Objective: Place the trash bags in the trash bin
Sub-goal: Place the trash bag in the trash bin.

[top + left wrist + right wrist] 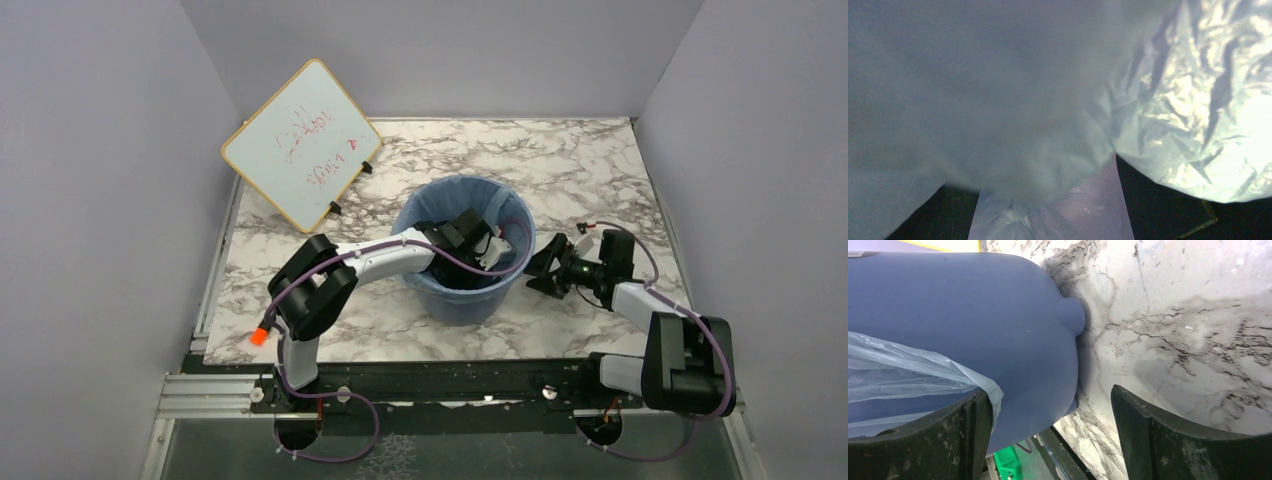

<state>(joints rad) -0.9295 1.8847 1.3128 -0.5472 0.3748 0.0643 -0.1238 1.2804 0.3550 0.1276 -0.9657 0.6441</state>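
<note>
The left gripper (468,236), jaws spread wide, sat inside the trash bin (462,302), within the trash bag (445,196) draped over its rim. The right gripper (538,268), also spread, flanked the bin's outer wall. A marble-patterned table (600,170) carried the bin; a whiteboard (300,145) leaned by the grey wall (100,150).

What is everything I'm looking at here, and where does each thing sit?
trash bin: one, solid blue, middle of the table
trash bag: one, translucent light blue, lining the bin, edge draped over its rim
whiteboard: one, white with red writing, tilted like a diamond, back left
table: one, white-and-grey marble pattern, under everything
left arm: one, white and black, reaching into the bin
right arm: one, white and black, to the right of the bin
left end effector: one, dark, open, inside the bin among the bag
right end effector: one, black, open, at the bin's right side
</note>
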